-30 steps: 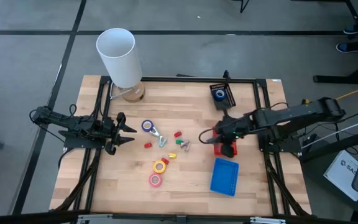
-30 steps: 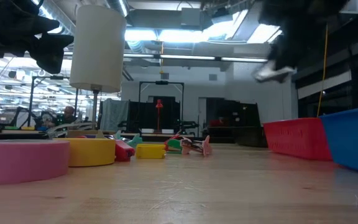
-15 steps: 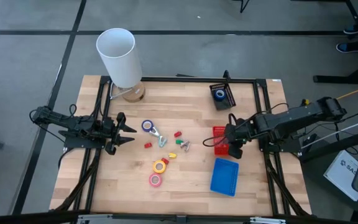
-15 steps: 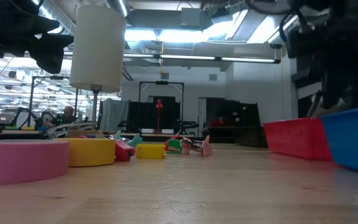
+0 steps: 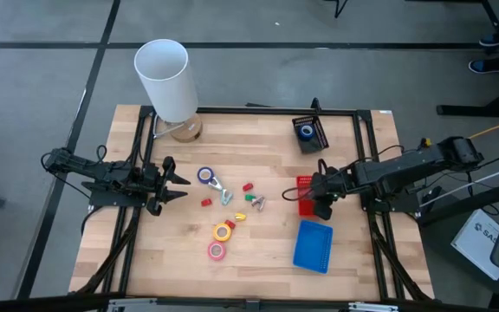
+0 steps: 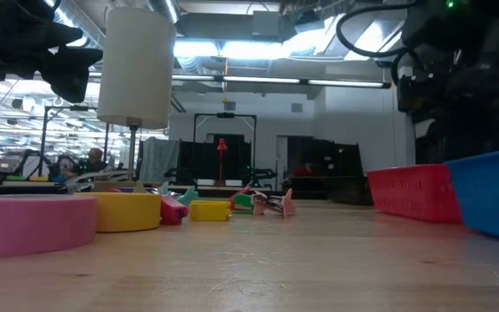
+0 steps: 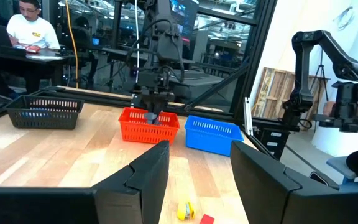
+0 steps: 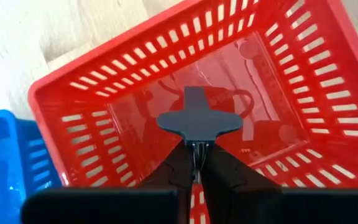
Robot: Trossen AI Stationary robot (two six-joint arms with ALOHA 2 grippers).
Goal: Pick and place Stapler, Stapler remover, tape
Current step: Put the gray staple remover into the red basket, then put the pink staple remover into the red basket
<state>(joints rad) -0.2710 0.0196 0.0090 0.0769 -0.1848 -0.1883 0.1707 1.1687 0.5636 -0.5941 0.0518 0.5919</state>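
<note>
My right gripper stands over the red basket and is shut on a dark grey winged piece, which looks like the staple remover. My left gripper is open and empty at the table's left side. One blue tape roll, a yellow roll and a pink roll lie flat on the table. A second blue roll lies in the black basket. Small red, green and yellow staplers lie at the table's middle. My right gripper pinches the grey piece by its narrow stem between the two fingers. The fingers point down from above into the red basket's opening. The piece's wide winged part stands beyond the fingertips over the basket floor; I cannot tell whether it touches the floor.
A tall white cylinder stands at the far left. A blue basket sits near the red one, toward the near edge. A silver tool lies beside the blue roll. Bare wood lies along the near edge.
My right gripper has gone toward the table's right edge, from beside the red basket's left wall to over the basket, still shut on the grey piece.
</note>
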